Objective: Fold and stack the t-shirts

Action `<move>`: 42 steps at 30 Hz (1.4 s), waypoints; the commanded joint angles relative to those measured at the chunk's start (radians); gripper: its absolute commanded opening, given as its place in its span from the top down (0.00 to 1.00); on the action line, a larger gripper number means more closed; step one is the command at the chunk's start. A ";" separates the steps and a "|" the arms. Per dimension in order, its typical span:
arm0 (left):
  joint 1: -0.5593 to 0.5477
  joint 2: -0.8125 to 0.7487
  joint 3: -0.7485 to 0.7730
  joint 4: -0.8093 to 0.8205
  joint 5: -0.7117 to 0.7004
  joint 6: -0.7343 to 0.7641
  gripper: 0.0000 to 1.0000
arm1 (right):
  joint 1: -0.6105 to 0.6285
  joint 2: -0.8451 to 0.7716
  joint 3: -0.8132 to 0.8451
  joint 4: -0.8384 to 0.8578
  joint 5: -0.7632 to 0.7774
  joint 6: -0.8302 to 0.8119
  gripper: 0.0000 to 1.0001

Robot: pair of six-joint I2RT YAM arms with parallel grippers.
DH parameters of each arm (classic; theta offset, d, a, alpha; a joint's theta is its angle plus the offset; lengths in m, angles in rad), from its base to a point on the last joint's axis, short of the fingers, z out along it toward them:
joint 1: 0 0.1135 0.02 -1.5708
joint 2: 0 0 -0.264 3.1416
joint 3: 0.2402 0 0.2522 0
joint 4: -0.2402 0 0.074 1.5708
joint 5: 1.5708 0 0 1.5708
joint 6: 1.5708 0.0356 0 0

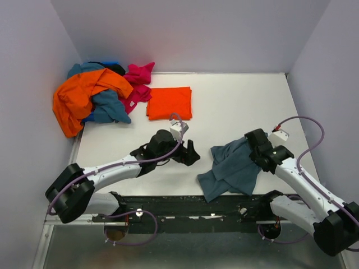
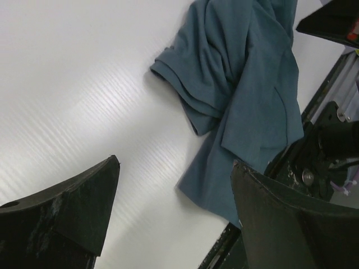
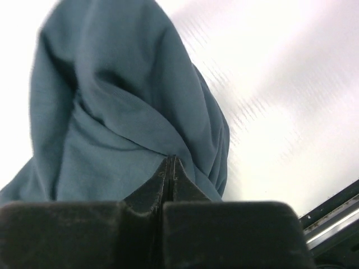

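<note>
Slate blue-grey t-shirt [image 1: 233, 168] lies crumpled at the near edge of the table [image 1: 241, 106]. Its upper corner lies beneath the closed, empty jaws of the right gripper [image 3: 170, 162], and cloth shows beyond the tips. The left gripper [image 1: 189, 152] hangs with jaws spread wide and nothing between them, the shirt just beside them toward the right arm. 1 folded orange-red t-shirt [image 1: 169, 102] lies well beyond the left jaws, next to a heap of shirts [image 1: 92, 98].

white table [image 1: 241, 101]: folded orange-red t-shirt [image 1: 169, 103], crumpled slate t-shirt [image 1: 231, 168], shirt pile [image 1: 90, 98]
</note>
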 commanded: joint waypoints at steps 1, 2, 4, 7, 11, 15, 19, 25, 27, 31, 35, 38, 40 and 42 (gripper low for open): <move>-0.005 0.115 0.130 -0.046 -0.087 -0.014 0.11 | -0.006 -0.076 0.071 -0.062 0.109 -0.034 0.99; -0.005 0.141 0.153 -0.043 -0.092 -0.033 0.11 | -0.005 -0.097 0.081 -0.071 0.105 -0.044 0.99; -0.005 0.192 0.187 -0.006 -0.059 -0.063 0.11 | -0.005 -0.136 0.094 -0.085 0.110 -0.060 0.99; -0.005 0.284 0.251 0.003 -0.031 -0.106 0.11 | -0.005 -0.191 0.085 -0.063 0.098 -0.109 0.87; -0.005 0.390 0.314 0.015 0.007 -0.149 0.11 | -0.005 -0.179 0.014 0.065 -0.043 -0.185 0.69; -0.005 0.468 0.367 0.032 0.052 -0.165 0.17 | -0.005 -0.101 -0.029 0.168 -0.155 -0.231 0.63; -0.007 0.540 0.419 0.017 0.069 -0.177 0.19 | -0.006 -0.053 -0.041 0.176 -0.143 -0.202 0.53; -0.005 0.606 0.442 0.043 0.107 -0.200 0.20 | -0.019 0.005 -0.054 0.153 -0.091 -0.130 0.48; -0.005 0.615 0.446 0.052 0.106 -0.195 0.20 | -0.022 0.034 -0.051 0.145 -0.066 -0.108 0.41; -0.005 0.649 0.473 0.044 0.103 -0.185 0.26 | -0.029 0.091 -0.029 0.104 -0.056 -0.056 0.40; -0.005 0.689 0.500 0.075 0.126 -0.203 0.36 | -0.031 0.100 -0.029 0.104 -0.056 -0.041 0.48; -0.005 0.713 0.529 0.086 0.136 -0.212 0.57 | -0.031 0.071 -0.032 0.102 -0.043 -0.031 0.73; -0.005 0.726 0.548 0.087 0.139 -0.212 0.70 | -0.031 0.039 -0.026 0.099 -0.034 -0.045 0.94; -0.004 0.730 0.569 0.066 0.138 -0.191 0.86 | -0.031 0.007 -0.009 0.070 -0.017 -0.054 0.99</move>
